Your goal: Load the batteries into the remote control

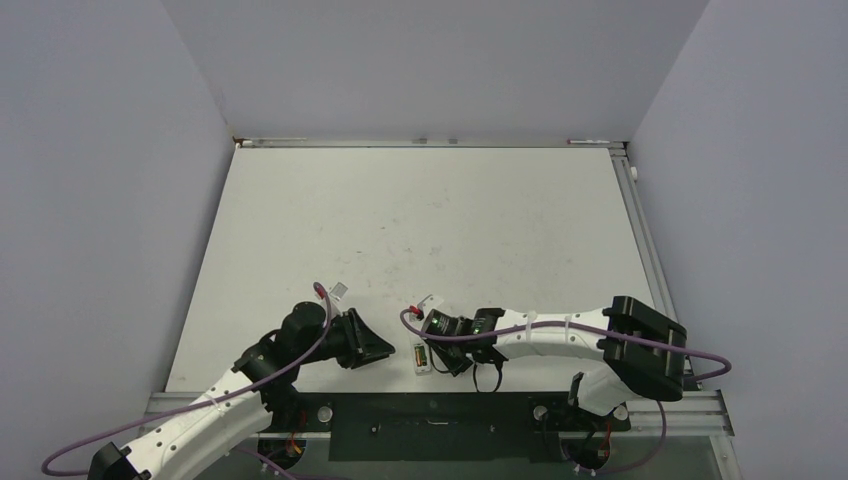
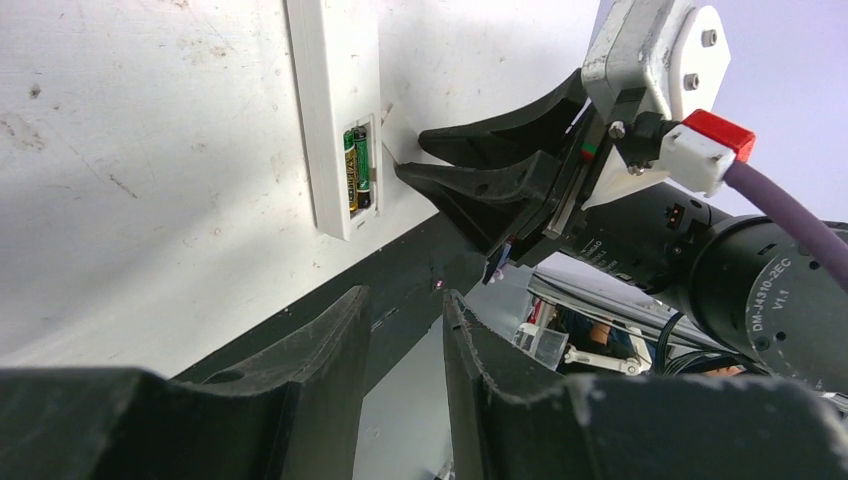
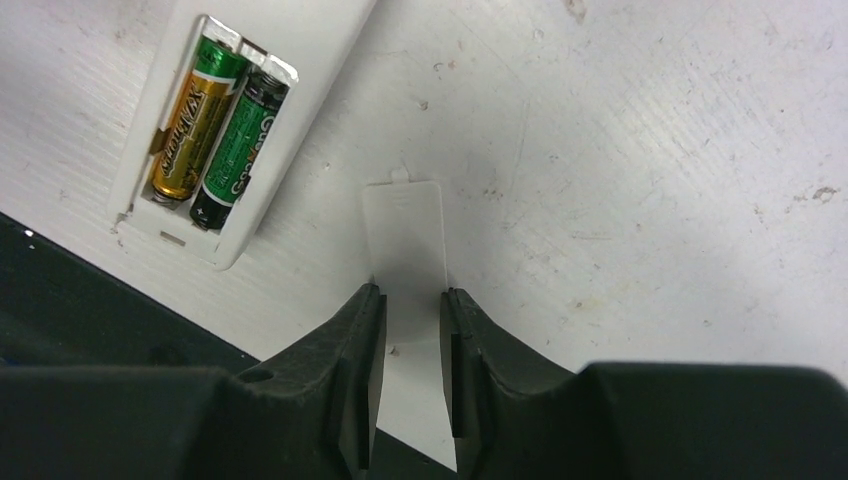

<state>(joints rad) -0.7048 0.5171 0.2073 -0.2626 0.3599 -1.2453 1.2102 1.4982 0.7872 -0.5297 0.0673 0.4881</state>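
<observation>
The white remote control (image 1: 423, 357) lies near the table's front edge with its battery recess facing up. Both batteries (image 2: 357, 165) sit side by side in the recess: a gold-orange one (image 3: 190, 120) and a dark green-and-black one (image 3: 238, 135). A small white battery cover (image 3: 405, 225) lies flat on the table just right of the remote. My right gripper (image 3: 410, 292) has its fingertips pressed against the cover's two long edges at its near end. My left gripper (image 2: 405, 295) hovers left of the remote, jaws apart with nothing between them.
The table's dark front rail (image 3: 80, 300) runs just below the remote and the cover. The right gripper's fingers (image 2: 470, 160) reach in beside the remote in the left wrist view. Purple cables (image 1: 560, 330) trail along both arms. Grey walls enclose the white table (image 1: 430, 220).
</observation>
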